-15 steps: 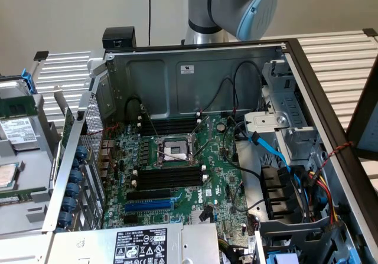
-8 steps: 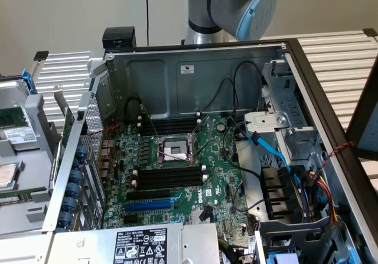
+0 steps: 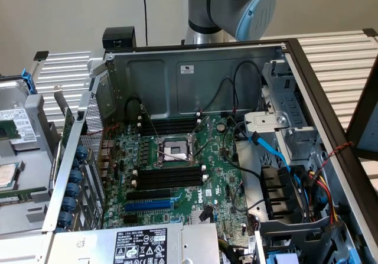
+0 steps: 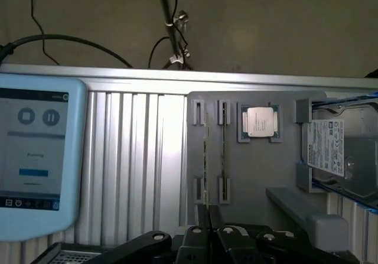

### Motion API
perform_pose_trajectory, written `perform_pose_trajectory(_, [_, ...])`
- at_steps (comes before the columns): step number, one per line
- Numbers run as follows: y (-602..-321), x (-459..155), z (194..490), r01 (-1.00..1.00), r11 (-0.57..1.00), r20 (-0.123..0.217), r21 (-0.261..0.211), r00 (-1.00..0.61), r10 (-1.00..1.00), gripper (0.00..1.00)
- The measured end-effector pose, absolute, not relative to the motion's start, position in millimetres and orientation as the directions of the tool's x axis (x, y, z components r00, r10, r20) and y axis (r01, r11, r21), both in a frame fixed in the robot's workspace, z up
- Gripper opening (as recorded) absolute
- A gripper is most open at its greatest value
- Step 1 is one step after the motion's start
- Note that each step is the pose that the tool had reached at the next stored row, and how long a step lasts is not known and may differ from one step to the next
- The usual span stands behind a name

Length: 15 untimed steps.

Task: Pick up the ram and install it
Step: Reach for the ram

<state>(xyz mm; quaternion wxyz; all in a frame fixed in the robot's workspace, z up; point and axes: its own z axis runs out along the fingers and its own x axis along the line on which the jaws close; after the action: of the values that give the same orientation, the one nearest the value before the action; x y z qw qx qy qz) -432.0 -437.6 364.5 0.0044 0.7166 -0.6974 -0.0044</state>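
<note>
The ram (image 4: 205, 157) is a thin green stick held on edge by my gripper above its slot in the grey parts holder (image 4: 254, 169). A second thin stick (image 4: 223, 149) stands in the slot beside it. My gripper (image 4: 208, 211) hovers above the holder's near edge, in line with the ram, with its dark fingers (image 4: 203, 220) closed on it. In the exterior view the holder (image 3: 26, 187) sits to the left of the open computer case, with a green board (image 3: 10, 132) in it. Black memory slots (image 3: 171, 175) lie empty on the motherboard (image 3: 218, 157).
A processor (image 4: 258, 122) and a hard drive (image 4: 331, 152) sit in the same holder. A teach pendant (image 4: 35, 157) lies on the ribbed table. Inside the case are a blue expansion slot (image 3: 150, 205), cables (image 3: 277, 157), a drive cage (image 3: 283, 104) and tall metal walls (image 3: 177, 81).
</note>
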Motion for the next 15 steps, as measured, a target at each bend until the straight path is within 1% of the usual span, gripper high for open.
perform_pose_trajectory(15, [-446.2,-449.1,337.1,-1.000,-0.021,0.000,0.012,0.021,-1.000,0.12])
